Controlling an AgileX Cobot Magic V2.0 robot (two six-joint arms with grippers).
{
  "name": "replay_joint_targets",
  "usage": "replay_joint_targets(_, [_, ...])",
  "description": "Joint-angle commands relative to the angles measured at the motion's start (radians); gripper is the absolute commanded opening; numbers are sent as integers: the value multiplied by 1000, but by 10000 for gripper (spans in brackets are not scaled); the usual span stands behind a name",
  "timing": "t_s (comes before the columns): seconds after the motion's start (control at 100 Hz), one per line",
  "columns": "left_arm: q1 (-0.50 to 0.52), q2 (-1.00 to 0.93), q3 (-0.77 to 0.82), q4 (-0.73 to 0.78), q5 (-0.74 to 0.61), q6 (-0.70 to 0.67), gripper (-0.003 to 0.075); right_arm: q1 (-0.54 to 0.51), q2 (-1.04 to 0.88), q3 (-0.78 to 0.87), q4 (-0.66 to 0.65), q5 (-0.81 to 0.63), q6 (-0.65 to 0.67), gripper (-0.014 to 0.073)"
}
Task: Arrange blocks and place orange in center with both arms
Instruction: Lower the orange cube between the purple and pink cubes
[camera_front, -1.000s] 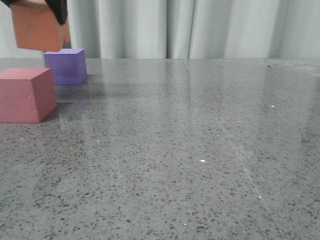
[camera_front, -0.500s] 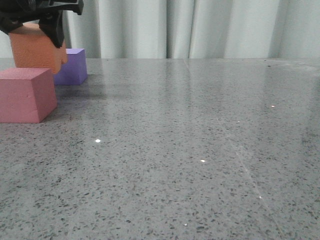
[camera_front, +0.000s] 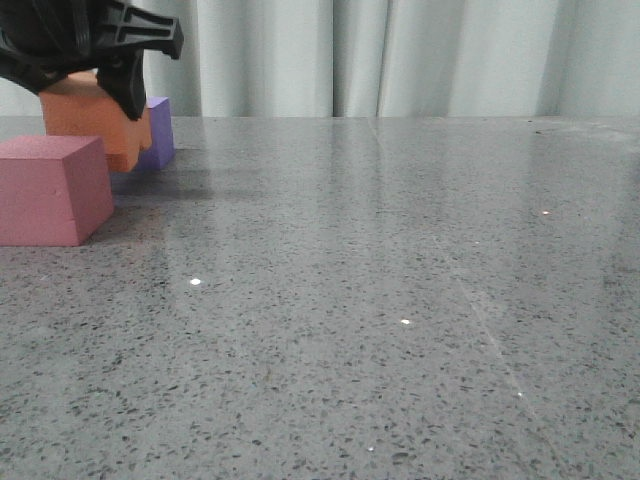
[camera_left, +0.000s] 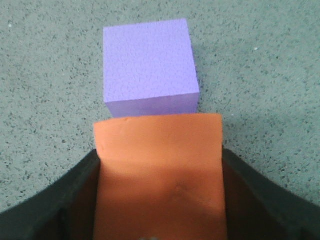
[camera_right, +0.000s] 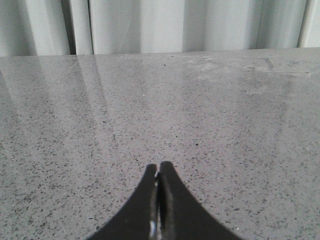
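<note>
Your left gripper (camera_front: 95, 70), upper left of the front frame, is clamped on the orange cube (camera_left: 160, 165), between the purple cube (camera_left: 148, 67) and pinkish-red cube (camera_front: 52, 188). Lowering off-line could nudge either neighbour. Your right gripper (camera_right: 159, 172) is pressed together, empty.

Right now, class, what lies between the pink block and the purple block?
In the front view, the orange cube, gripped by the left tool, sits between the pink block and the purple block.
</note>
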Motion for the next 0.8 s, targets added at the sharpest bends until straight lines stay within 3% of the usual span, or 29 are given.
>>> replay_joint_targets(0.0, [2, -22, -24, 22, -42, -7, 272, -6, -24, -13, 2, -85, -9, -67])
replay_joint_targets(0.79, [2, 2, -24, 25, -11, -9, 272, -6, -24, -13, 2, -85, -9, -67])
